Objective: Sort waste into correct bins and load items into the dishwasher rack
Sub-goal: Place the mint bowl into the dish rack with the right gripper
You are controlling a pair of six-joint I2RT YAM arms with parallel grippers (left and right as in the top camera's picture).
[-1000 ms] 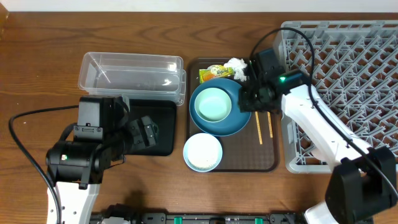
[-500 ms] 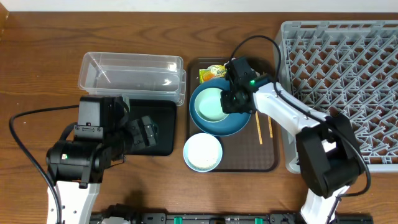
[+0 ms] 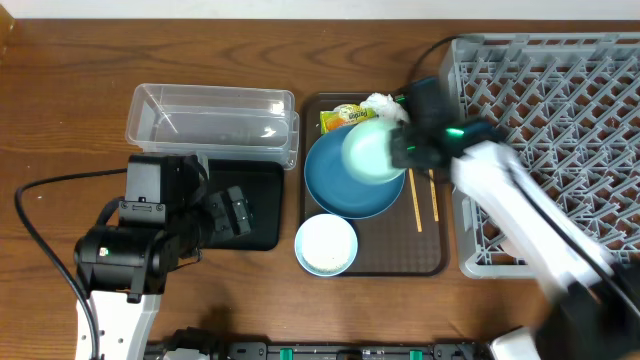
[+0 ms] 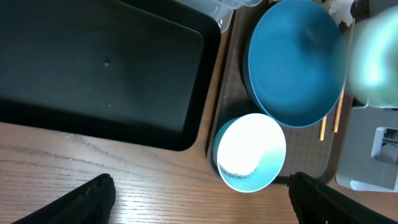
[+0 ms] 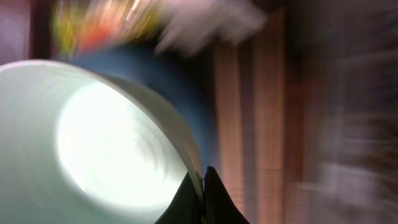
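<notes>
My right gripper [image 3: 398,152] is shut on the rim of the pale-green bowl [image 3: 372,152] and holds it lifted above the dark-blue bowl [image 3: 345,182]; in the right wrist view the gripper [image 5: 203,180] pinches the bowl's rim [image 5: 106,143]. The white bowl [image 3: 326,243] with rice sits at the front of the brown tray. The yellow-green wrapper [image 3: 338,116] and white tissue [image 3: 381,104] lie at the tray's back. The chopsticks [image 3: 425,200] lie on the tray's right. My left gripper [image 4: 199,202] is open over the black tray [image 3: 255,215]. The grey rack [image 3: 560,110] stands right.
The clear tub [image 3: 212,122] stands behind the black tray at the left. The brown serving tray [image 3: 420,262] holds the bowls and waste between the bins and the rack. No pink cup is in view.
My right gripper has closed on the pale-green bowl and lifted it out of the dark-blue bowl, moving right and blurred with motion. The left arm has not moved.
</notes>
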